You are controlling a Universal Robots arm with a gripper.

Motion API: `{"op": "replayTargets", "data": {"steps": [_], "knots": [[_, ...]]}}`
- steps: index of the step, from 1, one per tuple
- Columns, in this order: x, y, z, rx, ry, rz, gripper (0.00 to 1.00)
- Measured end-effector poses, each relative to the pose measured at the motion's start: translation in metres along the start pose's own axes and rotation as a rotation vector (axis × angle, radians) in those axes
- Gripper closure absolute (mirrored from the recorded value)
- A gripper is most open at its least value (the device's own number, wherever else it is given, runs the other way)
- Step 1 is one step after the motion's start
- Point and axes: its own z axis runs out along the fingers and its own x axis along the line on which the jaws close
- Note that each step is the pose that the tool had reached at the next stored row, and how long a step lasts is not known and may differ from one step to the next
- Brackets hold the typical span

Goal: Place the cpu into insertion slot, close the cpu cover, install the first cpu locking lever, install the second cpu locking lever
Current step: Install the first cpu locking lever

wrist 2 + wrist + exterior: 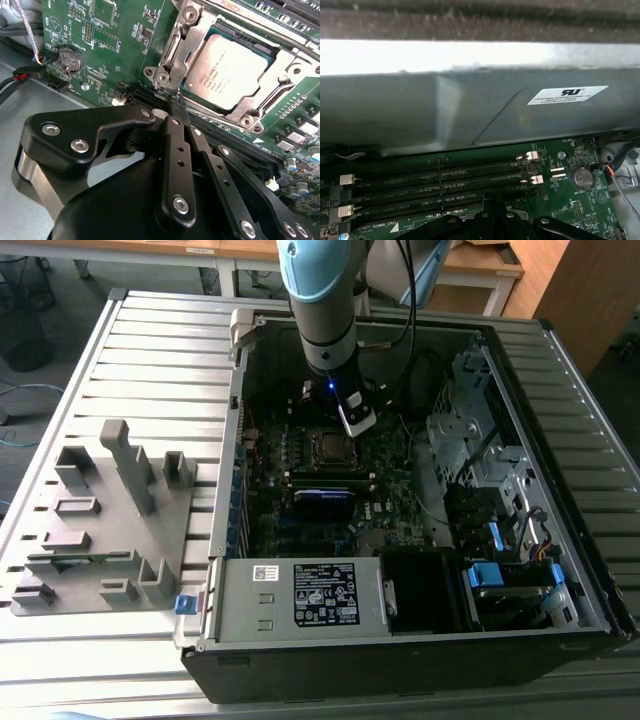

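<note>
Because the cpu (pixel 227 70) already lies flat in the insertion slot (pixel 327 447) with the cpu cover (pixel 192 37) down over it, the gripper (pixel 176 107) sits low at the cover's corner, claw squeezed tight, maybe pressing something thin there.

The cpu (pixel 227 75) top is dull silver-grey, the cpu cover (pixel 192 40) silvery, the circuit board (pixel 125 55) dark green, the gripper (pixel 175 107) black, the arm (pixel 320 280) pale blue.

We see the cpu (pixel 227 75), flat and silver-grey, seated in the insertion slot (pixel 328 446). The cpu cover (pixel 192 40), a silvery open frame, lies down over its edges.
</note>
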Motion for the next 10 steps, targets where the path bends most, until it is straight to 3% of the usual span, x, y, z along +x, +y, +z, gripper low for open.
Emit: {"op": "replayTargets", "data": {"steps": [4,10], "knots": [[0.0002,0.0003,-0.0006,-0.0161,0.0015,0.005,0.89],[0.0002,0.0017,-0.0029,-0.0248,0.0017,0.009,0.89]]}}
